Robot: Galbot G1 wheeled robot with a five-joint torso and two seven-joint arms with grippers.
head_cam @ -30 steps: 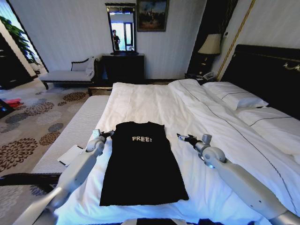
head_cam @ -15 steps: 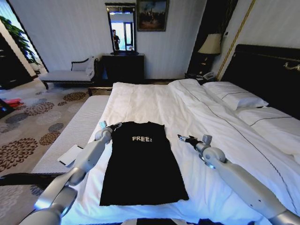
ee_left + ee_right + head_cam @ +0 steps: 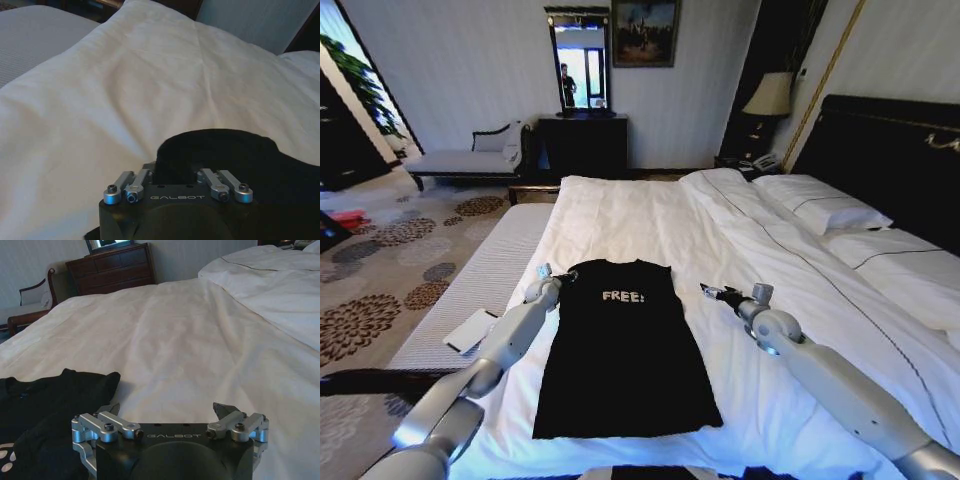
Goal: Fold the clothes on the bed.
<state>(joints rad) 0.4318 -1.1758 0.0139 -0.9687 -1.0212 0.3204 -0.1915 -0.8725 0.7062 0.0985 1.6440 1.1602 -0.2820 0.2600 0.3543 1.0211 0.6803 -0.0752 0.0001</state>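
The clothes (image 3: 620,350), one black T-shirt with white "FREE!" lettering, lie flat on the bed's white duvet (image 3: 640,215), collar toward the far side. My left gripper (image 3: 560,277) rests at the shirt's left shoulder corner. In the left wrist view the gripper (image 3: 175,170) has its linkages drawn in, with black fabric (image 3: 240,155) bunched between them, and it is closing on the shirt. My right gripper (image 3: 708,291) hovers open over bare duvet to the right of the shirt. In the right wrist view the gripper (image 3: 167,410) is a short way from the shirt's edge (image 3: 45,405).
White pillows (image 3: 820,205) and the dark headboard (image 3: 890,150) are at the right. A grey bench (image 3: 480,280) with a white flat item (image 3: 470,330) runs along the bed's left side. A dresser (image 3: 582,143) and chaise (image 3: 470,160) stand by the far wall.
My left gripper moved forward along the shirt's left edge to the shoulder corner, then dropped onto it. The right arm has barely moved.
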